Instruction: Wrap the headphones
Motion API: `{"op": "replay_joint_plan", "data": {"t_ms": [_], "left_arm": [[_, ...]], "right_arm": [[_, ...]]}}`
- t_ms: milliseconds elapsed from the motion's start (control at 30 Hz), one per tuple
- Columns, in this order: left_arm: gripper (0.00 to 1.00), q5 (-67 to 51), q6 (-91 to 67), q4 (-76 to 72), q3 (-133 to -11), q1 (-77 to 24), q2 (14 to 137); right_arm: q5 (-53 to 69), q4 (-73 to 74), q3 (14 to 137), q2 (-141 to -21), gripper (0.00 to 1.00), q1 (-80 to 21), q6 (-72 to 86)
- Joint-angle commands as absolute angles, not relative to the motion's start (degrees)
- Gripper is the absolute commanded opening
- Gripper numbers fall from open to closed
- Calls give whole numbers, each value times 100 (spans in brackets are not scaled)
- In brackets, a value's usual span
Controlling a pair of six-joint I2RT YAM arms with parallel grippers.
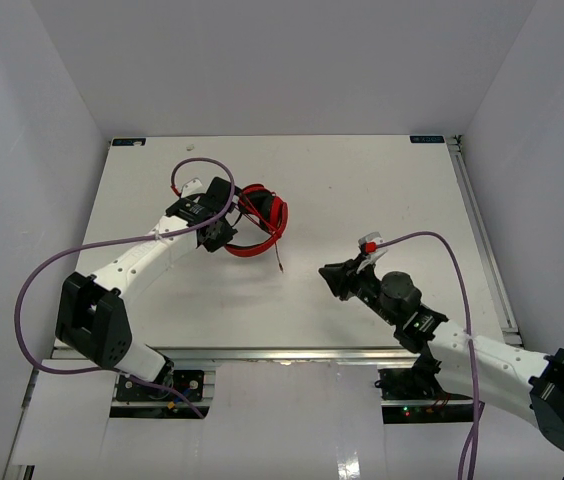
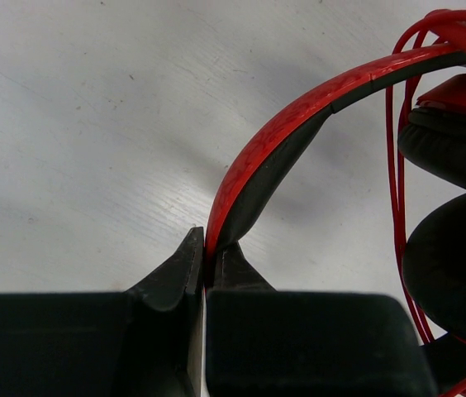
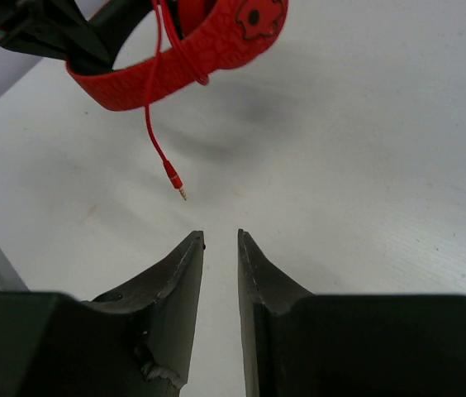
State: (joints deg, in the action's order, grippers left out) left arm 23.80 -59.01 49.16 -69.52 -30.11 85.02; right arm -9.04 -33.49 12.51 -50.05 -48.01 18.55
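The red headphones (image 1: 260, 222) are held off the table at centre-left, with the red cord wound around them. My left gripper (image 1: 224, 234) is shut on the red-and-black headband (image 2: 278, 149); the black ear pads (image 2: 448, 248) show at the right of the left wrist view. The cord's free end with its plug (image 1: 279, 266) dangles below, also in the right wrist view (image 3: 175, 178). My right gripper (image 1: 330, 277) is open and empty, apart from the headphones (image 3: 208, 41), with its fingertips (image 3: 193, 248) just short of the plug.
Purple cables (image 1: 42, 290) loop from both arms. The white table (image 1: 382, 190) has a metal rail (image 1: 482, 240) along its right edge. White walls stand on three sides.
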Motion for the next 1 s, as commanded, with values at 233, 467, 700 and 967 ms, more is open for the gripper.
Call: {"op": "replay_joint_plan", "data": {"t_ms": [233, 467, 700, 967], "left_arm": [[0, 2687, -6064, 4779, -7245, -2988, 8405], [0, 2769, -6023, 4766, -7159, -2988, 8337], [0, 2712, -6021, 4710, -7044, -2988, 8204], [0, 2537, -5986, 4677, -6914, -2996, 8023]], "right_arm": [[788, -3781, 2495, -5827, 22, -4796, 2501], [1474, -4505, 2740, -6654, 12, -4790, 2872], [1670, -5115, 2844, -7439, 11, -4789, 3108], [1773, -5388, 3072, -8044, 12, -4689, 3215]]}}
